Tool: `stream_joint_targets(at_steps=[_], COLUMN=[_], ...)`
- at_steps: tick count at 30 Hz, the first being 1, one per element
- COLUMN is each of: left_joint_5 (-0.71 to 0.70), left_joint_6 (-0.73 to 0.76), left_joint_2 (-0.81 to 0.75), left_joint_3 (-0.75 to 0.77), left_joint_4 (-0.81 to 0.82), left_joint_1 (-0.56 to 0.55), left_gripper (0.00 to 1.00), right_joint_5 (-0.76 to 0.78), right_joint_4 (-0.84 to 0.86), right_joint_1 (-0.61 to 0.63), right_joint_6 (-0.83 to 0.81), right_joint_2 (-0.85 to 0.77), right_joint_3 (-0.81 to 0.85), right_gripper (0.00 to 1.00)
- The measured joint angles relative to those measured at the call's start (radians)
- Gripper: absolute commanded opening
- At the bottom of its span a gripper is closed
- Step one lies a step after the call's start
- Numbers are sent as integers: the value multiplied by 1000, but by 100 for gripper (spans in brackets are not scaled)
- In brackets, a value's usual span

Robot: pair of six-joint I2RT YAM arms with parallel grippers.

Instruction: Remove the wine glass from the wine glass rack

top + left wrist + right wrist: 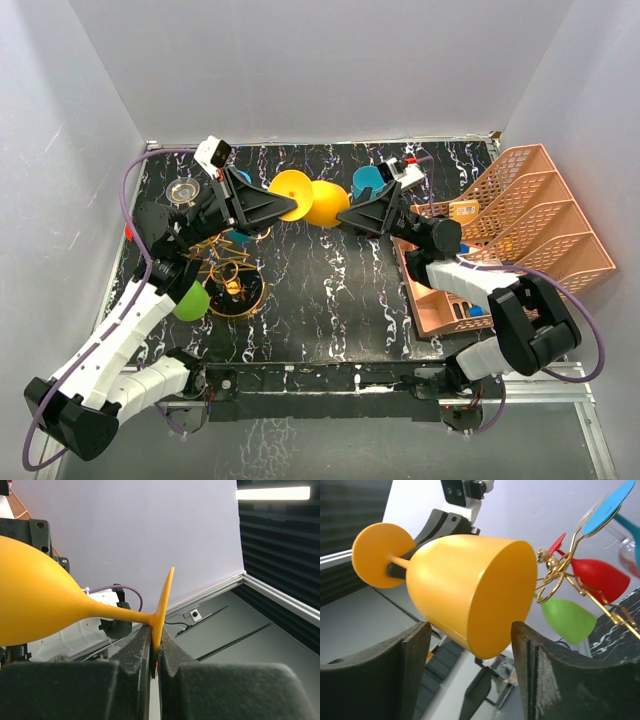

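A yellow wine glass [315, 200] is held sideways in the air above the middle of the table, off the gold wire rack [235, 275]. My left gripper [288, 207] is shut on the glass's round foot [165, 602], the stem and bowl [35, 602] pointing left in the left wrist view. My right gripper [346, 215] is open, its fingers [530, 655] on either side of the bowl's rim [470, 590] with gaps on both sides. The rack [560, 572] still carries a green glass [568, 620], a red glass [600, 577] and a blue one [612, 505].
A peach mesh organiser [530, 215] stands at the right. A teal glass [367, 182] is behind the right gripper. A clear glass [183, 190] is at the back left. The green glass [192, 300] hangs at the rack's near left.
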Motion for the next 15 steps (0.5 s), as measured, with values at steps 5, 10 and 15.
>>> stream_joint_targets(at_steps=[5, 10, 15], left_joint_5=[5, 23, 28], left_joint_6=[-62, -113, -132], left_joint_2=[14, 9, -12], left_joint_3=[-45, -60, -64], left_joint_4=[105, 183, 230], left_joint_1=[4, 0, -6], left_gripper=[0, 2, 8], right_joint_5=[-6, -3, -2], right_joint_4=[3, 1, -25], right_joint_1=[1, 1, 1], right_joint_6=[67, 14, -73], right_joint_2=[-26, -127, -249], right_joint_3=[3, -17, -22], right_gripper=[50, 35, 9])
